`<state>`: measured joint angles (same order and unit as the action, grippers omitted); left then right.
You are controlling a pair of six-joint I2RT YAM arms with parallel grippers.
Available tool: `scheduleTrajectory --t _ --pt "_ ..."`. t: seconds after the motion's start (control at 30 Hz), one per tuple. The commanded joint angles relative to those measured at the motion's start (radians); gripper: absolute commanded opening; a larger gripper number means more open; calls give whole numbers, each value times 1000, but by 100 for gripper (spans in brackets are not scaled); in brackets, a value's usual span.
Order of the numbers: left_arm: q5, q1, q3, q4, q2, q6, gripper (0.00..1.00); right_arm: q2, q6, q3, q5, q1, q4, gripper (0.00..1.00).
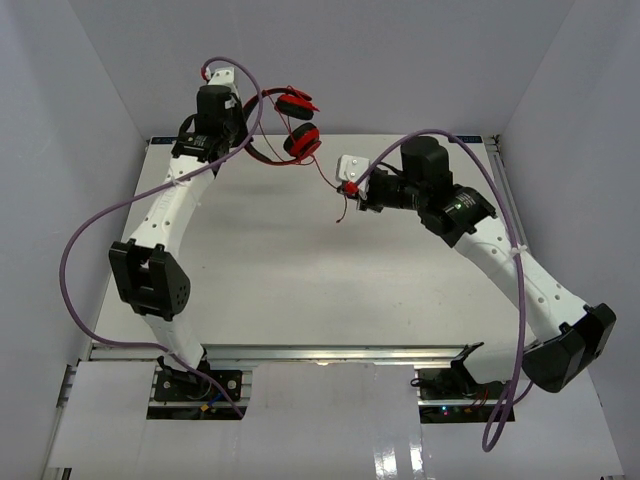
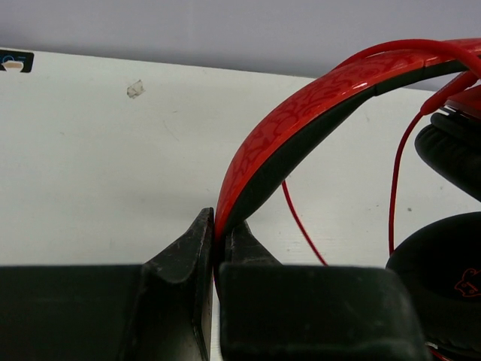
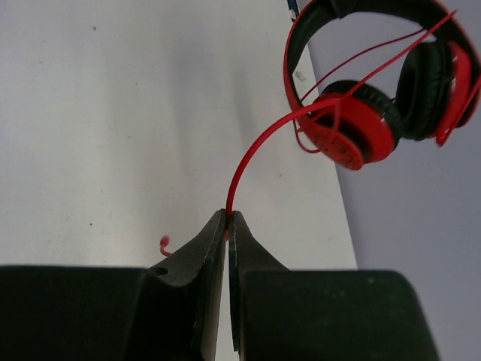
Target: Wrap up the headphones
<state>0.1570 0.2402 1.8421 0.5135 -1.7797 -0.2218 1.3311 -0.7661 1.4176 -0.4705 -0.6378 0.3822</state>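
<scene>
The red over-ear headphones (image 2: 301, 128) run off the left wrist view's right edge, both black pads cut short there, and the headband's end vanishes between the fingers of the left gripper (image 2: 216, 248). From above, the thin red cable (image 1: 342, 208) can be traced to the right gripper.

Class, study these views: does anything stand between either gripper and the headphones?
Nothing visible does. The left gripper is shut on the headband, and the right gripper is shut on the cable.

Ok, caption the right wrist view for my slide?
Right fingers pinch the thin red cable leading up to the headphones.
</scene>
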Motion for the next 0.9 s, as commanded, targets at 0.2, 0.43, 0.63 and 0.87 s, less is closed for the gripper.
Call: scheduleTrajectory --t 0.2,0.43,0.63,0.87 --pt "-58 13 -13 -71 -111 -17 0 53 -385 134 433 -150 99 8" --pt "-119 43 -76 -75 -134 18 0 98 -484 156 577 -166 4 8" --pt "-195 92 -203 -98 -55 81 0 153 -453 119 610 -145 -191 8" --pt "-261 163 -479 -156 149 130 0 256 -270 175 476 -17 -287 8"
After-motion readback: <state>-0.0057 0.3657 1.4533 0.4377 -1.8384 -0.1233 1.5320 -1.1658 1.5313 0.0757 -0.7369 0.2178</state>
